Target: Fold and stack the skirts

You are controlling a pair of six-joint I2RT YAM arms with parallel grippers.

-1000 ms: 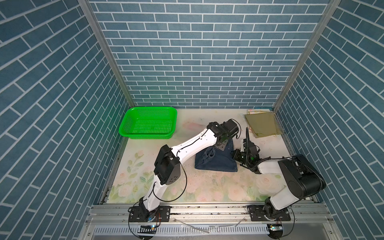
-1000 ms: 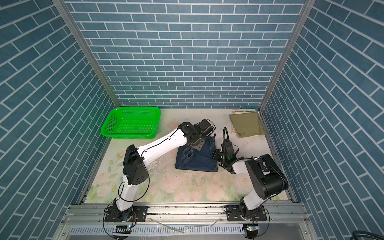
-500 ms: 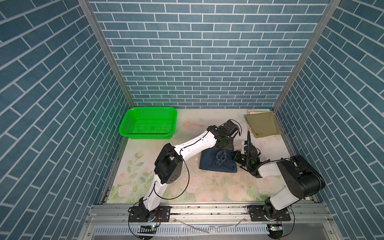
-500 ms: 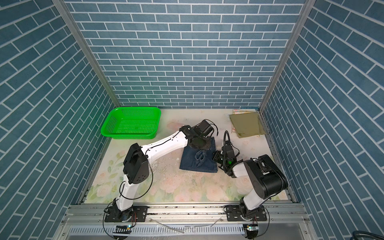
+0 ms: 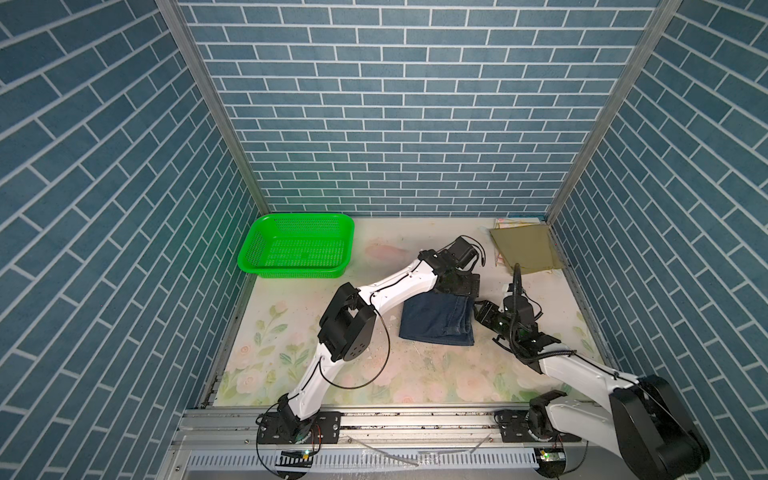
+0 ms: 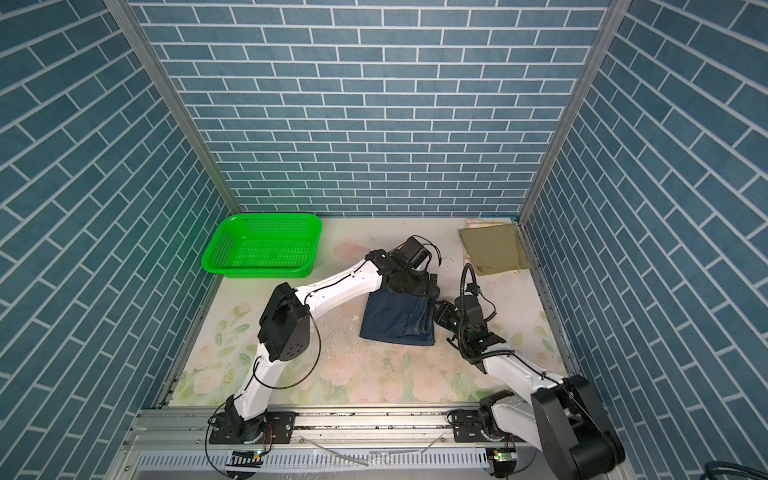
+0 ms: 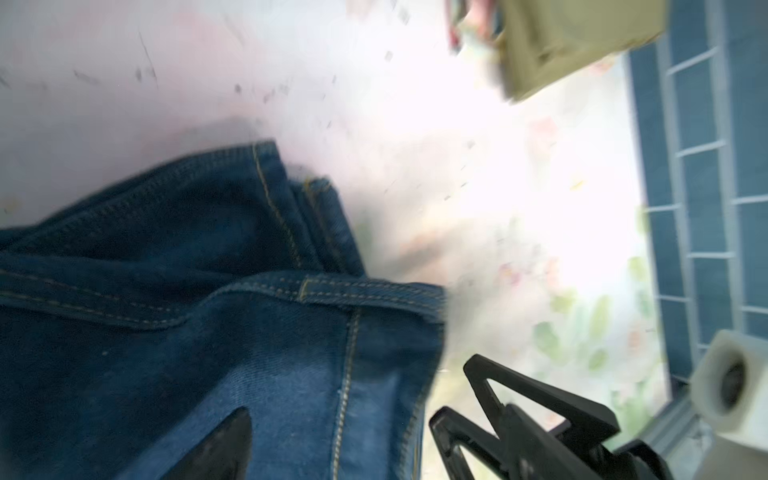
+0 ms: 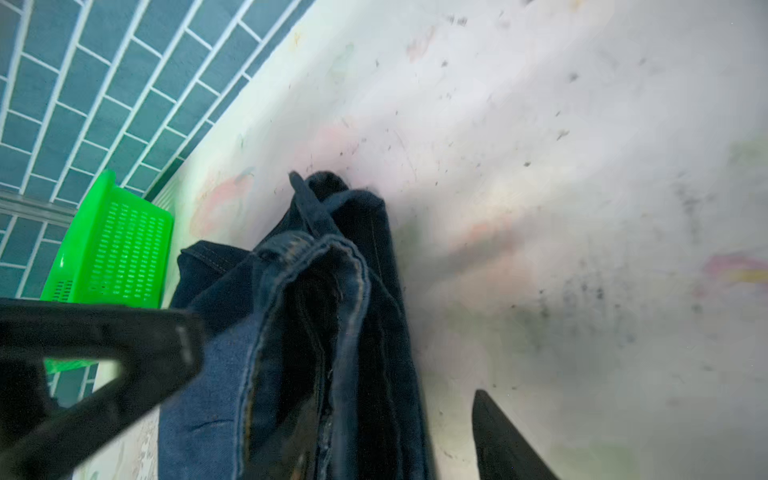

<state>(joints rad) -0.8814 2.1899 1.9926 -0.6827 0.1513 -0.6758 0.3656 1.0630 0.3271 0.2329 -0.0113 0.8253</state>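
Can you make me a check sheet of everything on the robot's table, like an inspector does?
Surface: floral table, scuffed and speckled with dark bits.
Job's things: denim skirt folded, mid-table; olive skirt folded in the far right corner, lying on a pastel skirt whose edge peeks out.
Clutter: green basket at far left, nothing in it.
Grippers: left gripper over the denim's far edge, jaws open; right gripper at its right edge, jaws open, cloth between them.
Cables: black cables loop along both arms.
Surroundings: blue brick-pattern walls on three sides; metal rail in front.
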